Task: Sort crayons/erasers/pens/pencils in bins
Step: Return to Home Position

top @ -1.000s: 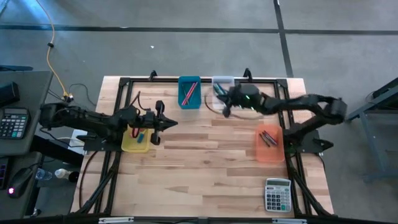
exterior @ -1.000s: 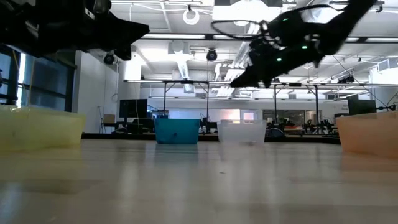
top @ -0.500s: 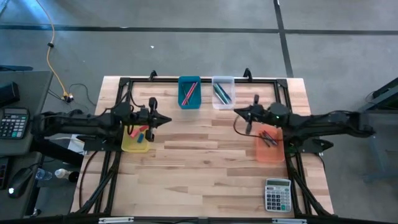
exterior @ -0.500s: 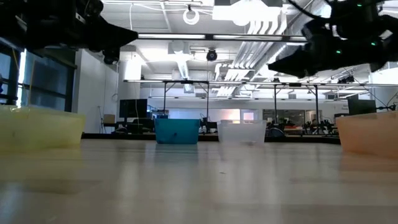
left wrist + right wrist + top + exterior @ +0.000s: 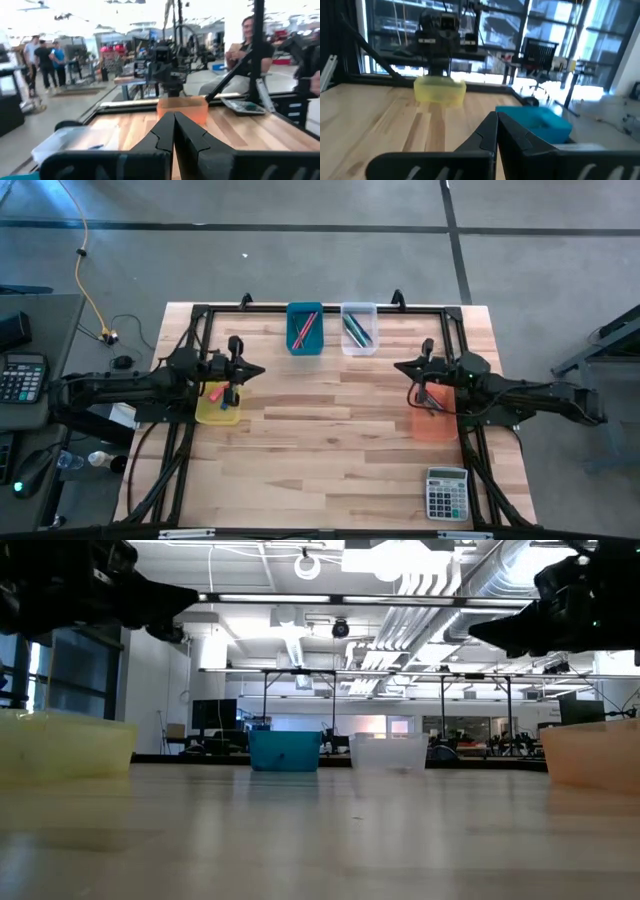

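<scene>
Raised over the yellow bin (image 5: 215, 416), desk (image 5: 330, 440) left side: left end effector (image 5: 256, 369), fingers pressed together, nothing held. Raised by the orange bin (image 5: 435, 430), right side: right end effector (image 5: 402, 367), likewise closed and empty. Erasers (image 5: 220, 393) inside the yellow bin. Thin sticks in the teal bin (image 5: 304, 351), clear bin (image 5: 360, 351) and orange bin. Calculator (image 5: 447, 493) at the front right corner.

Yellow translucent plastic bin (image 5: 218, 417): partly hidden under dark left arm (image 5: 120, 387), contents too small to name | orange translucent plastic bin (image 5: 437, 428): one end hidden under dark right arm (image 5: 520, 395) | low view: both arms cropped by upper edge, bin contents unreadable
</scene>
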